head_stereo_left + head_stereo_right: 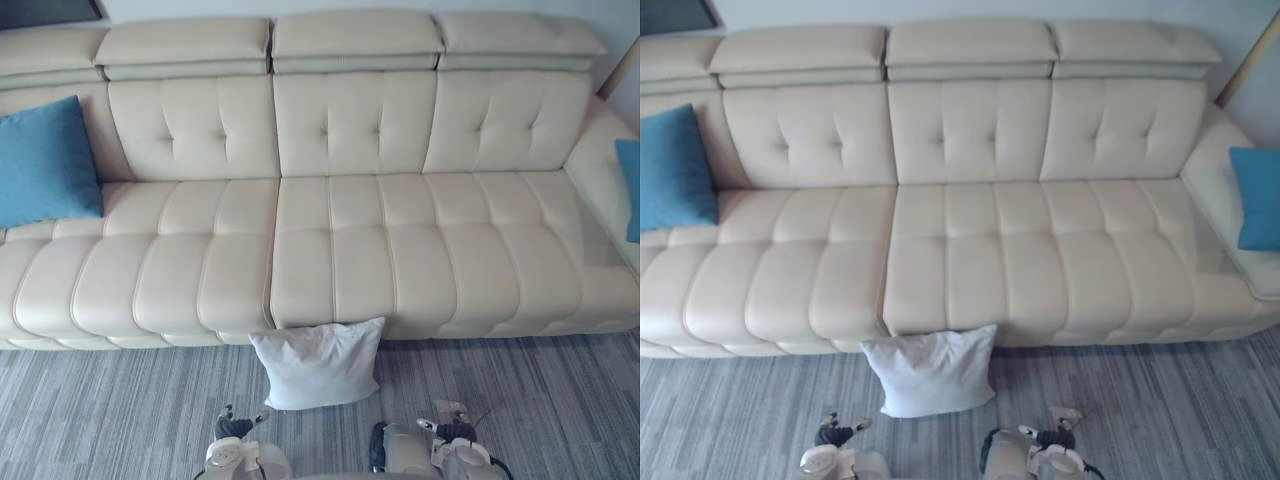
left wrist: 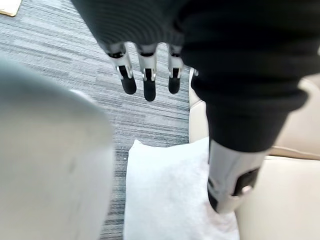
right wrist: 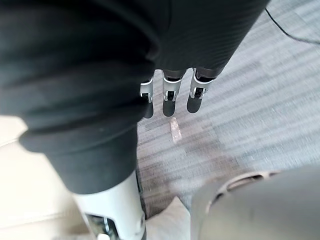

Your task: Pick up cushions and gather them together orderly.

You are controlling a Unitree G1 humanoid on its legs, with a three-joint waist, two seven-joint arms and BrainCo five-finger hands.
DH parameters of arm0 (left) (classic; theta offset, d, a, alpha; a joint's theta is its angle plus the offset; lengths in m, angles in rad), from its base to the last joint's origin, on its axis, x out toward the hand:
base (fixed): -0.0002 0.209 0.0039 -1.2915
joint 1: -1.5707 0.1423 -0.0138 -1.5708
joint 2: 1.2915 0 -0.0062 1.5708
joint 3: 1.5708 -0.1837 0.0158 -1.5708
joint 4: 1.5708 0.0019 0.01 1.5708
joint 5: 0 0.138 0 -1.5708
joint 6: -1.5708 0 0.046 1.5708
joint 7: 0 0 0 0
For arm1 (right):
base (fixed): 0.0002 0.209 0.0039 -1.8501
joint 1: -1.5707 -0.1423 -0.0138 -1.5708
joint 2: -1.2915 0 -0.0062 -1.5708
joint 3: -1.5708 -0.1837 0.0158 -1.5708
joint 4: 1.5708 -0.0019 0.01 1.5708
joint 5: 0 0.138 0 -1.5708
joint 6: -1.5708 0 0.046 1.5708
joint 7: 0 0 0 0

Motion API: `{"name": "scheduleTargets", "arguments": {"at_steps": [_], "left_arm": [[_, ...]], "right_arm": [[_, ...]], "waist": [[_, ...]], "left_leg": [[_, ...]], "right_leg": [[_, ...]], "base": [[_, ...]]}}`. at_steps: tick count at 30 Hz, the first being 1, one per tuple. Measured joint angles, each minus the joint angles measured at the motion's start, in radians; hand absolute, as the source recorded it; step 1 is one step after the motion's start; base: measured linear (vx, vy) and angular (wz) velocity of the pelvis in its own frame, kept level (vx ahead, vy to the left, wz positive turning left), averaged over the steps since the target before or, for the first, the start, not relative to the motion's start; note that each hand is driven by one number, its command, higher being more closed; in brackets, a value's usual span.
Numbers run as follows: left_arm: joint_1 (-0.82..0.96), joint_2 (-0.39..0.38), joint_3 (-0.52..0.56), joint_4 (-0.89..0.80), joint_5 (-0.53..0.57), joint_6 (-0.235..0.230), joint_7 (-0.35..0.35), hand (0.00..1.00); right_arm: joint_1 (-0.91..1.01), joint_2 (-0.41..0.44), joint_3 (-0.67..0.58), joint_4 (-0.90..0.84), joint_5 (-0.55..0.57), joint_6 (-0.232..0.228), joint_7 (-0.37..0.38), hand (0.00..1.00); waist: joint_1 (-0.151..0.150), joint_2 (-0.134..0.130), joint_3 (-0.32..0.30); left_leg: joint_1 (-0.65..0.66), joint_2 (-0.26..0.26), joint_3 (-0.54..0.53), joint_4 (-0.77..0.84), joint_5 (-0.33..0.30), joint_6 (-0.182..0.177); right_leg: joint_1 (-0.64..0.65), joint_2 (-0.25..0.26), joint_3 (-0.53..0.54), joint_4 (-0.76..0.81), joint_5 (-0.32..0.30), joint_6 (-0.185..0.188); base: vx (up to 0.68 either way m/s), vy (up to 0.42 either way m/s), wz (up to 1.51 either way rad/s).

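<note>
Left hand [image 2: 149, 80] and right hand [image 3: 169, 97] hang low over the carpet [image 1: 110, 410], fingers straight, holding nothing. White cushion [image 1: 318, 362] on carpet, leaning against sofa [image 1: 350, 250] front. Left blue cushion [image 1: 45, 160] and right blue cushion [image 1: 1260, 197] at sofa ends.

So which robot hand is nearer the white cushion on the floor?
Left. The left robot hand hangs by the near corner of the white cushion; the right robot hand hangs farther off its other side.
</note>
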Motion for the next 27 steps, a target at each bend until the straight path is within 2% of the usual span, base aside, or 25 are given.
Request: {"name": "scheduleTargets", "arguments": {"at_steps": [1,2,4,5,6,9,14,21,24,27], "left_arm": [[-0.007,0.006,-0.011,-0.006,0.001,-0.001,0.0,0.0],[-0.011,0.008,-0.023,-0.007,0.001,0.0,0.0,0.0],[-0.018,0.003,-0.045,-0.014,0.0,0.0,-0.002,0.0],[-0.027,-0.002,-0.062,-0.012,0.001,0.0,-0.002,0.0],[-0.039,-0.002,-0.078,-0.009,0.001,0.0,-0.004,0.0],[-0.049,-0.01,-0.078,-0.013,0.001,-0.001,-0.016,0.0],[-0.038,-0.019,-0.069,-0.023,0.0,-0.001,-0.019,0.0],[-0.038,-0.017,-0.056,-0.027,-0.01,-0.002,-0.018,0.0],[-0.067,-0.015,-0.04,-0.065,-0.022,-0.002,-0.012,0.0],[-0.169,0.023,-0.041,-0.104,-0.042,-0.002,0.011,0.0]], "right_arm": [[0.0,0.002,-0.002,0.0,0.006,0.0,-0.001,0.0],[0.0,-0.003,-0.002,-0.003,0.007,0.0,-0.006,0.0],[-0.005,-0.006,-0.01,-0.013,0.008,-0.001,-0.013,0.0],[-0.014,-0.003,-0.016,-0.011,0.009,0.001,-0.015,0.0],[-0.019,0.004,-0.024,-0.012,0.017,0.001,-0.015,0.0],[-0.022,0.029,-0.038,-0.012,0.017,0.001,-0.015,0.0],[0.004,0.053,-0.05,-0.043,0.017,0.003,-0.016,0.0],[0.006,0.077,-0.051,-0.058,0.015,0.001,-0.021,0.0],[-0.031,0.075,-0.051,-0.058,0.016,0.001,-0.029,0.0],[-0.126,0.047,-0.051,-0.078,0.029,0.001,-0.045,0.0]], "waist": [[0.002,-0.005,0.013],[0.003,-0.007,0.014],[0.004,-0.006,0.016],[0.004,-0.006,0.017],[0.004,-0.008,0.018],[0.014,-0.021,0.027],[0.019,-0.028,0.03],[0.024,-0.029,0.03],[0.026,-0.039,0.047],[0.05,-0.051,0.141]], "left_leg": [[-0.01,0.005,0.026,0.032,0.005,-0.003],[-0.011,-0.008,0.062,0.036,-0.014,-0.021],[-0.014,-0.062,0.114,0.014,-0.036,-0.049],[-0.013,-0.113,0.14,-0.031,-0.056,-0.041],[-0.002,-0.13,0.148,-0.079,-0.055,-0.042],[0.046,-0.159,0.151,-0.226,-0.053,-0.045],[0.094,-0.199,0.149,-0.252,-0.046,-0.043],[0.079,-0.208,0.134,-0.246,-0.049,-0.038],[-0.019,-0.198,0.101,-0.183,-0.051,-0.033],[-0.147,-0.184,0.076,-0.081,-0.061,-0.02]], "right_leg": [[0.046,0.0,-0.03,-0.02,0.0,-0.008],[0.07,-0.001,-0.043,-0.04,0.001,-0.02],[0.094,-0.005,-0.059,-0.072,0.002,-0.022],[0.097,-0.006,-0.068,-0.079,0.003,-0.022],[0.096,-0.009,-0.075,-0.084,0.003,-0.021],[0.098,-0.005,-0.08,-0.14,0.028,-0.005],[0.163,-0.029,-0.075,-0.201,0.056,0.021],[0.154,-0.039,-0.084,-0.2,0.06,0.027],[0.088,-0.038,-0.11,-0.154,0.059,0.026],[-0.025,-0.048,-0.118,-0.05,0.046,0.022]], "base": [[0.22,-0.315,0.58],[0.2,-0.217,0.48],[0.13,-0.066,0.27],[0.11,0.003,0.31],[0.13,0.011,0.39],[0.06,0.046,0.23],[0.03,0.1,0.05],[-0.06,0.03,0.06],[-0.08,-0.024,0.25],[-0.18,-0.01,0.11]]}}
